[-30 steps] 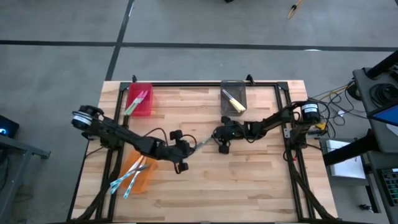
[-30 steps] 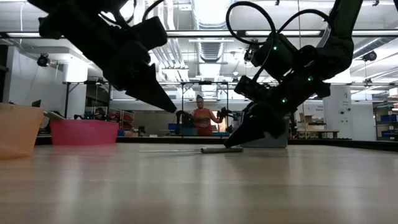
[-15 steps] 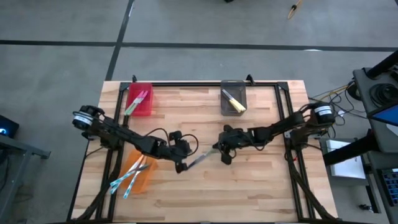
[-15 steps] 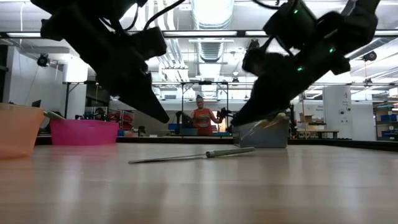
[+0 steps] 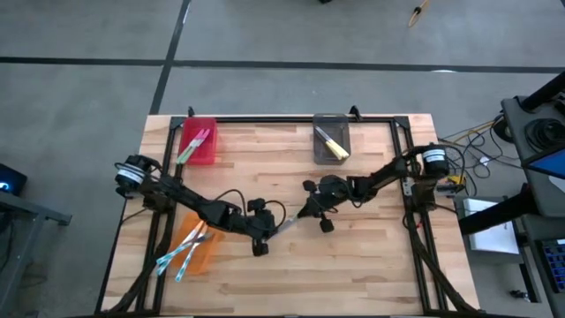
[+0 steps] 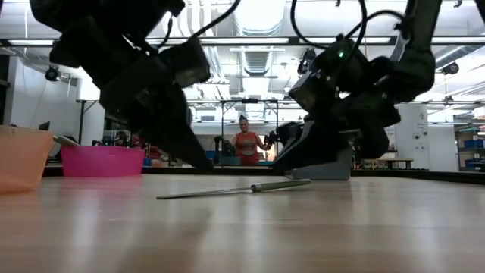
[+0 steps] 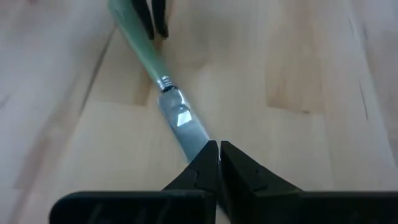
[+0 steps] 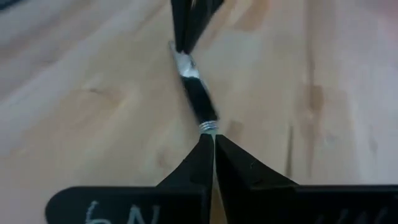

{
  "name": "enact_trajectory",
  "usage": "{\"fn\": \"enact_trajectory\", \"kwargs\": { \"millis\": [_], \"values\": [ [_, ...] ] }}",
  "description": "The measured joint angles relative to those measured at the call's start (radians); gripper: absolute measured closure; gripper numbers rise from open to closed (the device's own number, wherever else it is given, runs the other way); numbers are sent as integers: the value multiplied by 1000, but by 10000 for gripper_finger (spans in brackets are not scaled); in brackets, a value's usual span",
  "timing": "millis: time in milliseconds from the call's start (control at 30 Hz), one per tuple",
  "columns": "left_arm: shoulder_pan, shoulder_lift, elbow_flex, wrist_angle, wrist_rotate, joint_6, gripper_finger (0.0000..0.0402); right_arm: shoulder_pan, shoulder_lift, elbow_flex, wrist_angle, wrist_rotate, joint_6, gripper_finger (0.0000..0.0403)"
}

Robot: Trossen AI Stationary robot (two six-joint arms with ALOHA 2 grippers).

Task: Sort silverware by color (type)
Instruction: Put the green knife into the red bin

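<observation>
A green-handled knife is left flat on the surface at mid-table, after being slid nearer half a second earlier. It is now flanked by the left pincer at its blade and the right pincer at its handle, both pressed together and holding nothing; sorting of this piece is judged unfinished.
</observation>
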Motion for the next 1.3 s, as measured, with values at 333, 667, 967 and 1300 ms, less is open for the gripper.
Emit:
{"fn": "enact_trajectory", "kwargs": {
  "millis": [333, 667, 967, 1300],
  "values": [
    [5, 3, 1, -38, 41, -36, 402, -26, 63, 47, 24, -61, 15, 344],
    [7, 15, 0, -52, 46, -41, 402, -40, 98, 88, -87, -53, -90, 221],
    [12, 15, 0, -60, 40, -43, 402, -71, 334, 90, 133, -155, -38, 271],
    [18, -5, 0, -85, 17, -44, 402, -70, 474, 93, 269, -190, -3, 358]
  ]
}}
